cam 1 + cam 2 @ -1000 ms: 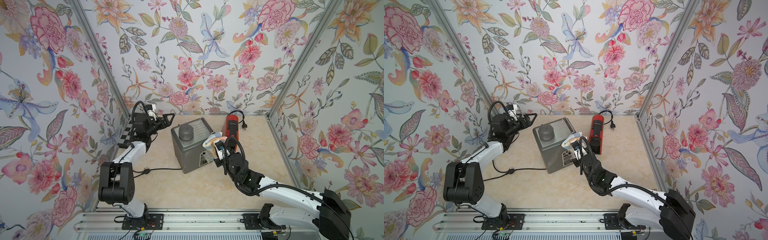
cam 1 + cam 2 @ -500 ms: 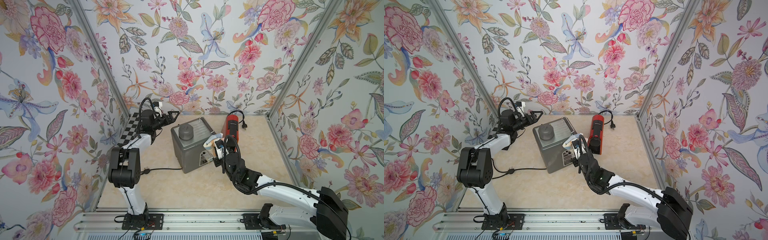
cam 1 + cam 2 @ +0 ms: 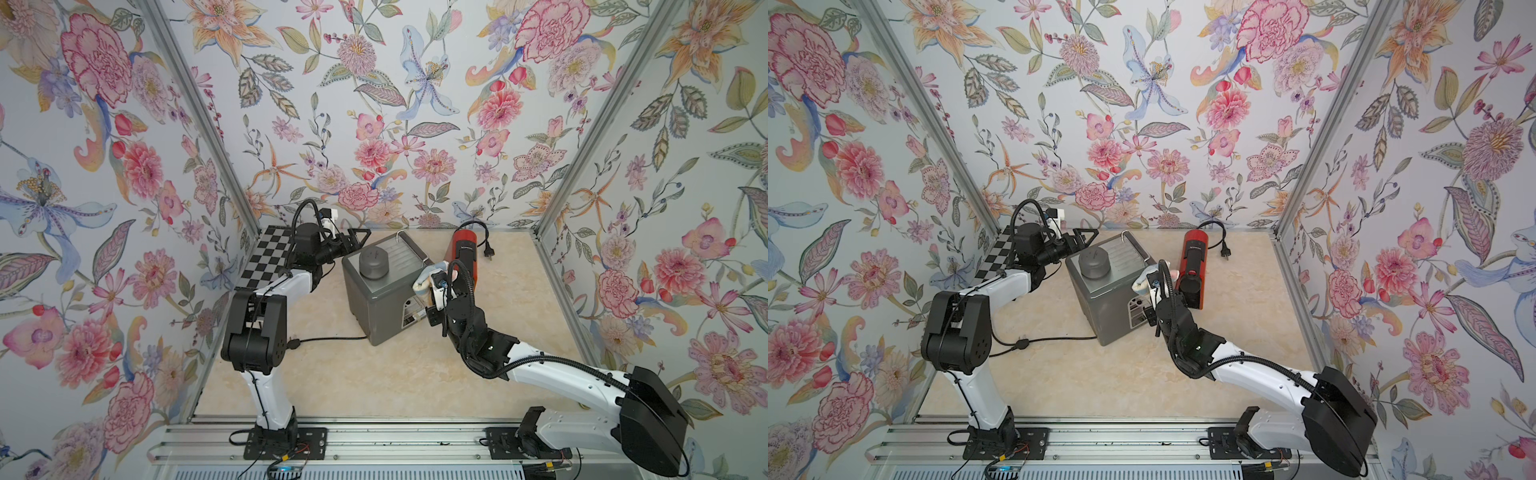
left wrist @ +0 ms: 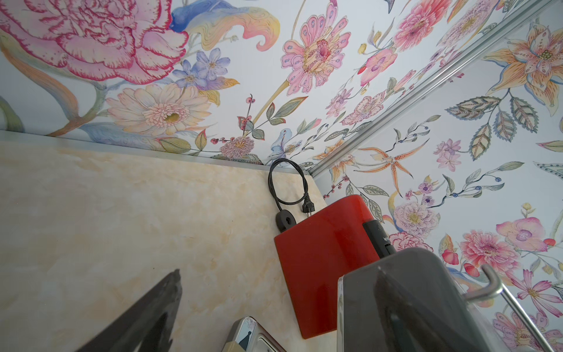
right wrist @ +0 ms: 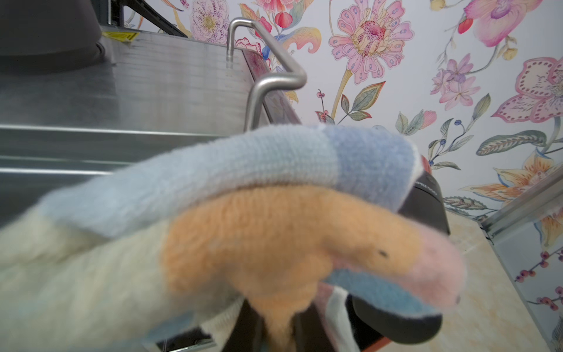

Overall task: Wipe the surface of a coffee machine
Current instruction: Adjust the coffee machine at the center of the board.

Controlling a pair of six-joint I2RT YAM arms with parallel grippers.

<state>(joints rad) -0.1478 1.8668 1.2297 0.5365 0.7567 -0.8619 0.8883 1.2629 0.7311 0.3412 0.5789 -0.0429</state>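
The right jaws are clamped tight on the cloth (image 5: pixel 243 228), which sits bunched on the near right top edge of the machine (image 3: pixel 384 305), mid-table.

Biggest worry from here: the cloth is right next to the wire rail (image 5: pixel 275 77). A loose fold could hook on it and get yanked out of the grip.

Second one: nothing looks to be bracing the machine. The left jaws hang apart by its far left corner, gripping nothing, and it's hard to tell if a finger even touches it. So a hard sideways swipe could shove the machine along the table (image 3: pixel 374 386), or into the red machine (image 3: pixel 463 247) lying just beside it.

Containers: nothing open. The round cap (image 3: pixel 372 262) is on, so whatever's under it is hidden.
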